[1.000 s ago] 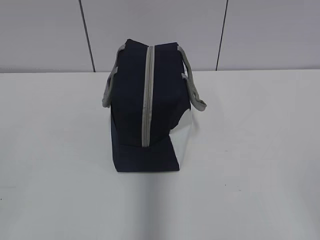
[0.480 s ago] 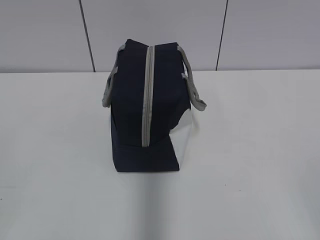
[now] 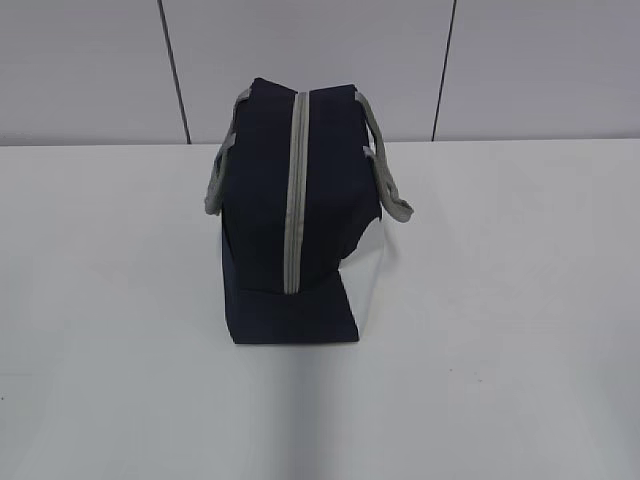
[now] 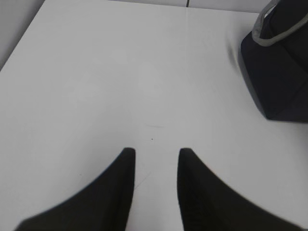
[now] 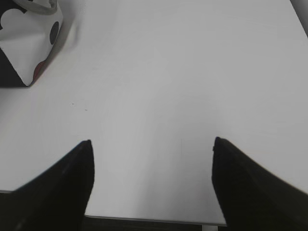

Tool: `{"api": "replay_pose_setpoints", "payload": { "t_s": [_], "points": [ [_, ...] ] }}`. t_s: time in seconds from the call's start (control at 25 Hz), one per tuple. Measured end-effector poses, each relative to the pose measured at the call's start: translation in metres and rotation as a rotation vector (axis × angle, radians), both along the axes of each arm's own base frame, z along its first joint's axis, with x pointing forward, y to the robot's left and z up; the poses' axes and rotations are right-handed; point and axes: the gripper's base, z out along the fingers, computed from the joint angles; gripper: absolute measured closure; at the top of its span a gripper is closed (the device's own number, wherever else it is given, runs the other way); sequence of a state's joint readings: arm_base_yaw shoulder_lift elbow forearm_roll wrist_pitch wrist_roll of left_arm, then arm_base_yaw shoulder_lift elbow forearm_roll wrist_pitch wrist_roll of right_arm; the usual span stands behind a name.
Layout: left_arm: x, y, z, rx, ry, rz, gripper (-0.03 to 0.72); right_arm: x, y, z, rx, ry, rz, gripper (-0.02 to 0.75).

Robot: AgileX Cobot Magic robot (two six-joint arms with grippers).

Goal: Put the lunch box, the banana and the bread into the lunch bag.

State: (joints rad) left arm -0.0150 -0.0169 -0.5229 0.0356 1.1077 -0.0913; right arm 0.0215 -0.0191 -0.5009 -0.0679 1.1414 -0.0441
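Note:
The navy lunch bag (image 3: 292,215) stands upright in the middle of the white table, its grey zipper (image 3: 295,190) shut along the top and front. Grey strap handles (image 3: 387,185) hang on both sides. Its navy side shows in the left wrist view (image 4: 276,72); its white patterned side panel shows in the right wrist view (image 5: 29,43). My left gripper (image 4: 156,153) is open and empty above bare table, left of the bag. My right gripper (image 5: 151,142) is wide open and empty over the table's front edge, right of the bag. The lunch box, banana and bread are out of view.
The white table (image 3: 520,300) spreads around the bag. A grey panelled wall (image 3: 320,60) stands behind it. The table's front edge (image 5: 154,221) lies just under my right gripper.

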Motion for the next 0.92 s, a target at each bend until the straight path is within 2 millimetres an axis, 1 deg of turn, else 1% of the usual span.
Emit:
{"api": "replay_pose_setpoints", "payload": {
  "t_s": [0.92],
  "points": [
    [-0.0001, -0.0002, 0.0, -0.002, -0.001, 0.002, 0.453, -0.0001, 0.0, -0.0002, -0.001, 0.002, 0.001, 0.174]
  ]
}}
